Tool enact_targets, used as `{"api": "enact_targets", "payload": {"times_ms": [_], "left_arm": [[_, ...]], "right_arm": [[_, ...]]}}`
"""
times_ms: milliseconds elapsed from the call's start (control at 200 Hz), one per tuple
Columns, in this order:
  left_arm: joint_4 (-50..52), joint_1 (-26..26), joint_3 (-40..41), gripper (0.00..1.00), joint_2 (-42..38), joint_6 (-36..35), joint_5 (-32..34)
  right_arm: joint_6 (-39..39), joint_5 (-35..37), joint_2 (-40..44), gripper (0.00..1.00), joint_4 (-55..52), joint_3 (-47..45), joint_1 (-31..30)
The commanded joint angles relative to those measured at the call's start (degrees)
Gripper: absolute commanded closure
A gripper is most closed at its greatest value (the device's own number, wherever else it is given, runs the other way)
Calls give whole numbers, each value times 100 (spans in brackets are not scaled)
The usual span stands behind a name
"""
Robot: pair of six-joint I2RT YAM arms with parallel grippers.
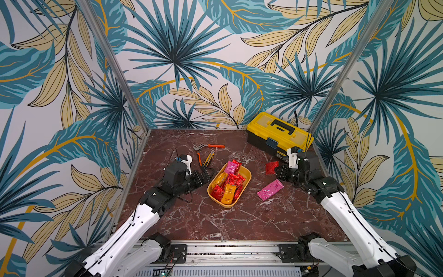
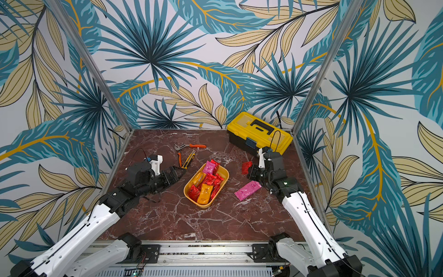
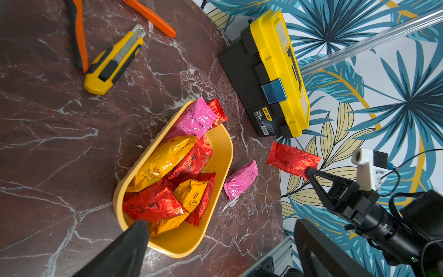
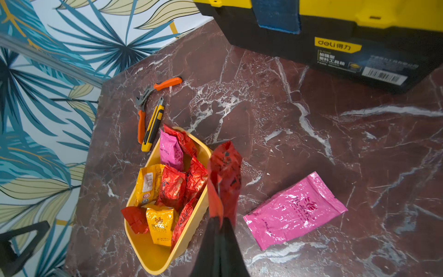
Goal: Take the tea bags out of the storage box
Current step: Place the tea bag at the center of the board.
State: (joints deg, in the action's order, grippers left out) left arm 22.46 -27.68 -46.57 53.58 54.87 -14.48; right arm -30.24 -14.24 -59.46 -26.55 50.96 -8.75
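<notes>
Currently, the right gripper is clamped on a red tea bag, clear of the storage box.
The left gripper has its jaws spread wide, empty, beside the box.

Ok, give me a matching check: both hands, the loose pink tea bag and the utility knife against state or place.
1 right hand
2 left hand
3 loose pink tea bag
4 utility knife

A beside the pliers
B open, near the storage box
C shut on a red tea bag
D on the table, right of the storage box

Pairs: 1-C, 2-B, 3-D, 4-A
</notes>
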Motion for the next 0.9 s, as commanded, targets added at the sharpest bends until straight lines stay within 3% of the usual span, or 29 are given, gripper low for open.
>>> {"api": "enact_targets", "payload": {"times_ms": [0, 175, 456, 896], "left_arm": [[-350, 25, -226, 0, 104, -38, -289], [-490, 25, -147, 0, 177, 18, -354], [-602, 26, 49, 0, 193, 89, -394], [-637, 26, 601, 0, -22, 226, -316]], "right_arm": [[-755, -1081, -180, 100, 975, -451, 434], [-1216, -1580, -557, 100, 1861, -877, 867], [-1518, -1984, -1250, 100, 2681, -1166, 1042], [-778, -1650, -2127, 100, 2216, -1101, 1069]]}}
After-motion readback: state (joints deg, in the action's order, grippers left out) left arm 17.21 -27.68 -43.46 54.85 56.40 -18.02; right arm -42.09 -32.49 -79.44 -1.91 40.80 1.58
